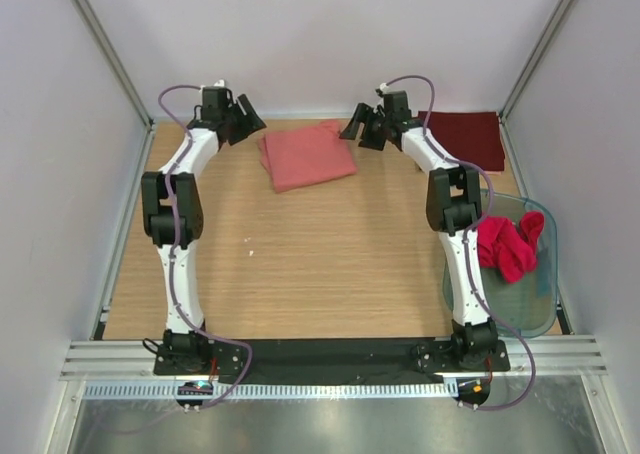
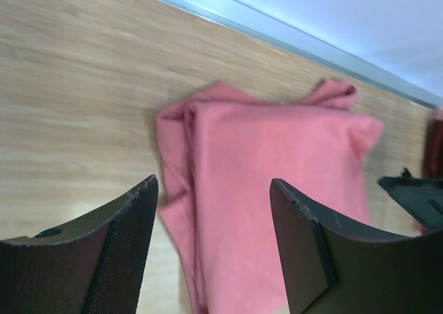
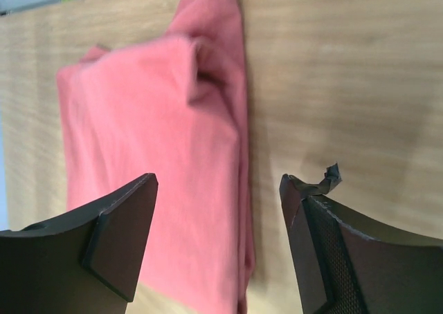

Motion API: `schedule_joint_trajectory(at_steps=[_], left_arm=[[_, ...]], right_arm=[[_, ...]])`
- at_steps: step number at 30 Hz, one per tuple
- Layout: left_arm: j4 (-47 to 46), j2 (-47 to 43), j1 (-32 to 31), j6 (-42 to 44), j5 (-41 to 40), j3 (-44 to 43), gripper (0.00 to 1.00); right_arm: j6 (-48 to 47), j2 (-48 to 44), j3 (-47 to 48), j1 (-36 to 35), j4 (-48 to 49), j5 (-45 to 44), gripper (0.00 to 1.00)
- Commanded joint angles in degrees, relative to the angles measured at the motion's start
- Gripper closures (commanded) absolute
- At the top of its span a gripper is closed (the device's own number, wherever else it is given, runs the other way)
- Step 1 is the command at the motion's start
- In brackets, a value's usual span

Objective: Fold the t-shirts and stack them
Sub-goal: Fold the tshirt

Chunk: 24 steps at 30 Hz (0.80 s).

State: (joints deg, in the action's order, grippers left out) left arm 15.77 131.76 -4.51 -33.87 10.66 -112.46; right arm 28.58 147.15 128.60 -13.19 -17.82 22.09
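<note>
Left tool point(image 1: 246, 116) and right tool point(image 1: 354, 126): jaws of both spread apart, gripping nothing, poised above the far part of the bench point(image 1: 320, 264) and turned toward each other. Translucent greenish plastic tub point(image 1: 545, 274): at the right edge of the bench, beside the right arm, holding crumpled bright red-pink t-shirts point(image 1: 505, 246). Folded salmon-pink t-shirt point(image 1: 307, 154): flat on the wood between the two tools, close to the far edge; in each wrist view it lies beneath the open fingers, untouched. Dark maroon t-shirt point(image 1: 465, 139): folded flat in the far right corner, behind the right tool. Bare wood runs from the salmon-pink t-shirt to the near edge.
</note>
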Motion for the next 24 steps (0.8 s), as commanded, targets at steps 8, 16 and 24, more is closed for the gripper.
schedule_joint_trajectory(at_steps=[8,16,24], left_arm=[[1.9,-22.6,-2.9,-1.7,9.0,22.5,0.38],[8.7,-40.1,-5.7,-1.2,9.6,39.0,0.43],[20.3,-54.4,-5.8,2.1,5.3,42.3,0.45]], right_arm=[[-1.9,-9.3,-13.7,-1.1,-1.9,5.1,0.23],[0.1,-7.8,-15.3,-2.2,-2.9,6.9,0.55],[4.4,-17.0,-29.9,-3.5,0.1,10.1,0.98]])
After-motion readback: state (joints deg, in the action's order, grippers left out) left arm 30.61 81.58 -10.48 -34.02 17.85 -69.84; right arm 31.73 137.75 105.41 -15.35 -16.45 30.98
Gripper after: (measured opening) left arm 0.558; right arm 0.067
